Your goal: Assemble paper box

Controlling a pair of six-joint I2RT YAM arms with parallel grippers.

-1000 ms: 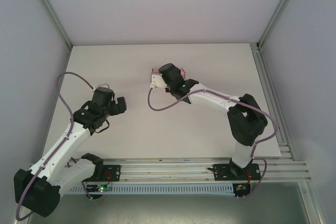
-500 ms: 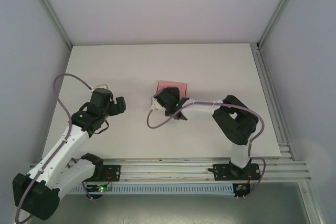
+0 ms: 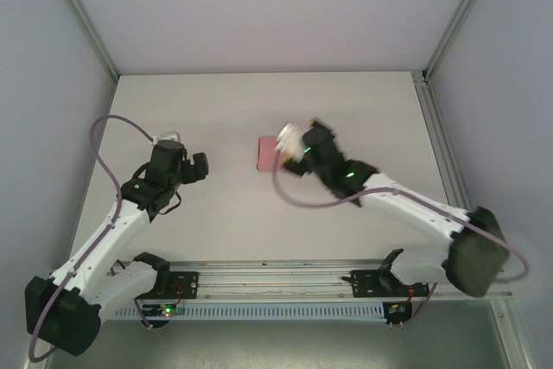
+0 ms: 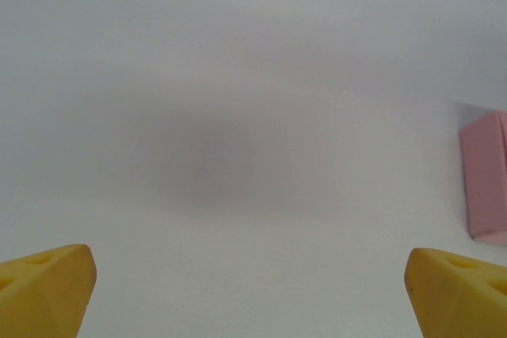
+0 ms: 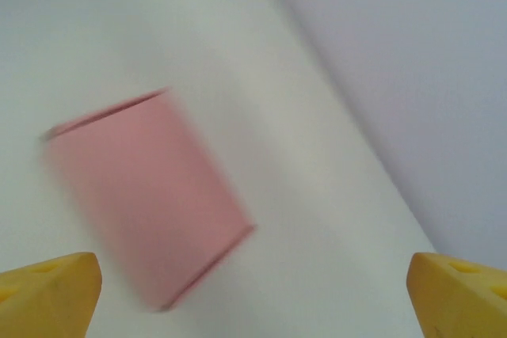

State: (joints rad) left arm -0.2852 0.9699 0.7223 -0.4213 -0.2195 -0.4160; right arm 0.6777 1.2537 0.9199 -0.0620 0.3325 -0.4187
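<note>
Small flat pink card box (image 3: 266, 155) lies loose at the table (image 3: 363, 101) centre; right claw (image 5: 253, 294) and left claw (image 4: 253, 290) both released. A hasty pinch could crush it.

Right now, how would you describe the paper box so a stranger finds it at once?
Start from the white table. Near its middle, beside the right gripper, the paper box lies flat. It is the only pink rectangle there.

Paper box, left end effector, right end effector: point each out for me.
paper box (image 3: 266, 155), top external view, middle of its visible pink face.
left end effector (image 4: 247, 275), left wrist view, midway between its yellow fingertips.
right end effector (image 5: 252, 275), right wrist view, midway between its yellow fingertips.
</note>
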